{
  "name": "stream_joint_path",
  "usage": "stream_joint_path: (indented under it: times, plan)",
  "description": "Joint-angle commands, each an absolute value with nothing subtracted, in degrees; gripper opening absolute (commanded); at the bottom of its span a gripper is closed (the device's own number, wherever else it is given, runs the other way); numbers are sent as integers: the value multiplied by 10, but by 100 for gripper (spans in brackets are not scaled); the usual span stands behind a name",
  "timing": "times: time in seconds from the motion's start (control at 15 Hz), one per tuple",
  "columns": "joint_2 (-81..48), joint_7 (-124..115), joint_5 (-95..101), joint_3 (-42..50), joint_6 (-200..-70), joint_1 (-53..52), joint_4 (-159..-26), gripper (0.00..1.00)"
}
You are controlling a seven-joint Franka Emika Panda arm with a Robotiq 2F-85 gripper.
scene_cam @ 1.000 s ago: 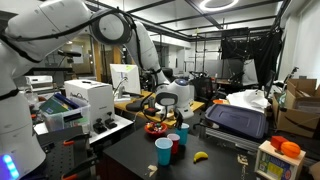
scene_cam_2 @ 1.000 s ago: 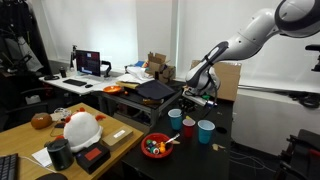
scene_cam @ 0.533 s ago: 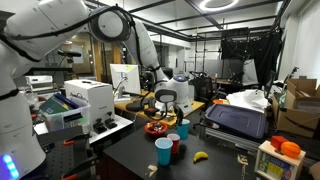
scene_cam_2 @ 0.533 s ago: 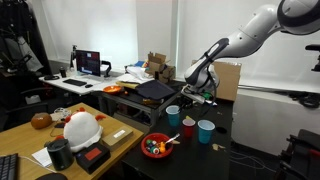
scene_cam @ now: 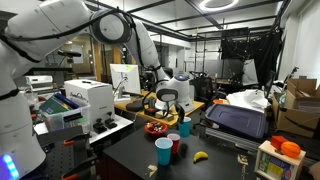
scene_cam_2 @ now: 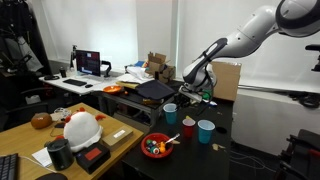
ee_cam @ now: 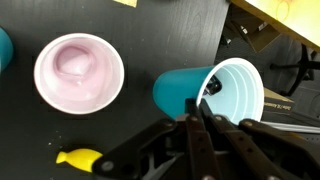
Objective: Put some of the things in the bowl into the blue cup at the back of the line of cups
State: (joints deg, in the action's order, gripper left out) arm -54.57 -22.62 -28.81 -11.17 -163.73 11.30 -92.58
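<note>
In the wrist view my gripper [ee_cam: 199,103] is shut, its tips at the near rim of the blue cup [ee_cam: 238,92], with the cup's wall pinched at the tips. In both exterior views the gripper [scene_cam: 173,106] [scene_cam_2: 193,95] hangs just above the line of cups, holding the back blue cup [scene_cam: 184,127] [scene_cam_2: 171,114]. The red bowl [scene_cam: 156,129] [scene_cam_2: 155,147] sits beside the cups with small bits in it.
A red cup [ee_cam: 80,72] [scene_cam: 175,143] and a second blue cup [scene_cam: 163,152] [scene_cam_2: 205,131] stand in the line. A yellow banana [ee_cam: 80,158] [scene_cam: 200,156] lies beside them. A black case [scene_cam: 238,120] and a white helmet [scene_cam_2: 80,128] sit nearby.
The gripper has moved up and sideways with the back blue cup, staying shut. The other cups and the bowl have not moved.
</note>
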Motion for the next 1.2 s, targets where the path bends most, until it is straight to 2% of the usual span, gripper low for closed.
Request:
stream_joint_path:
  times: [0.0,1.13]
  plan:
    - [-572,-212,-301,-114,-1615,117,-870,1]
    - [-653,-238,-299,-93,-1556,111,-764,1]
